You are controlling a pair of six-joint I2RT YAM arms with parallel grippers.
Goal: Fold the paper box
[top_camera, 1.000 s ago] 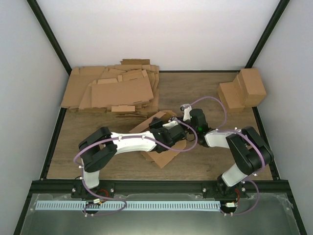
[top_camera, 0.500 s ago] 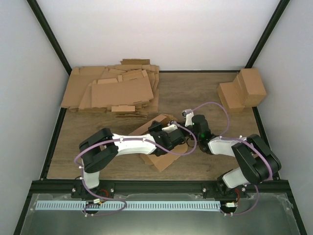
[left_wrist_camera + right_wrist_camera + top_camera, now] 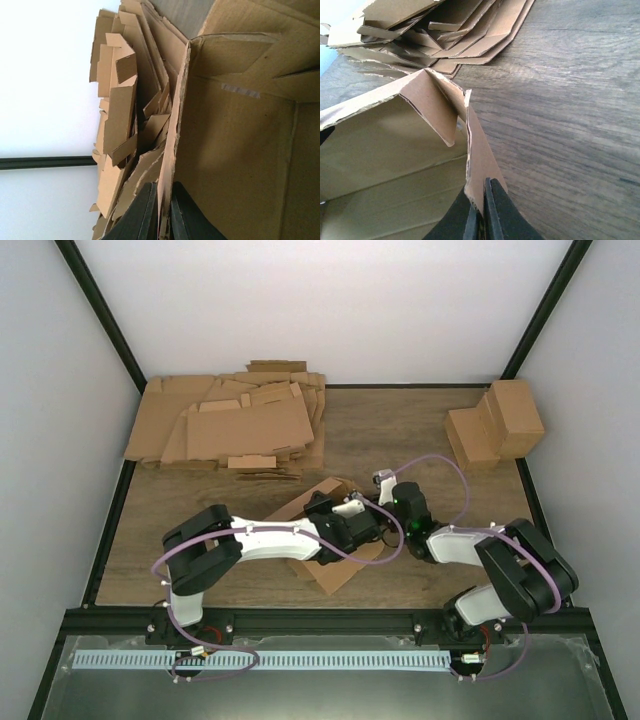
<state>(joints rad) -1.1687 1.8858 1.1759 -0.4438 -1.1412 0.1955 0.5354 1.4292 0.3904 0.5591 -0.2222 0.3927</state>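
Observation:
The paper box [image 3: 322, 568] lies half-formed at the table's middle, its brown panels partly under both arms. In the left wrist view my left gripper [image 3: 162, 220] is shut on the thin edge of one upright wall [image 3: 172, 130], with the box's inside panel [image 3: 235, 150] to the right. In the right wrist view my right gripper [image 3: 482, 215] is shut on a side flap [image 3: 481, 160] at the box's corner, next to a folded-in tab [image 3: 432, 107]. Both grippers meet over the box's right part in the top view.
A thick heap of flat cardboard sheets [image 3: 230, 425] covers the back left and also shows behind the box [image 3: 125, 100] [image 3: 445, 30]. Two finished brown boxes [image 3: 495, 425] stand at the back right. Bare wooden tabletop [image 3: 570, 125] lies right of the flap.
The right arm's wrist has dropped toward the near edge, and the box has turned and slid a little nearer with it. The left gripper keeps its hold on the wall.

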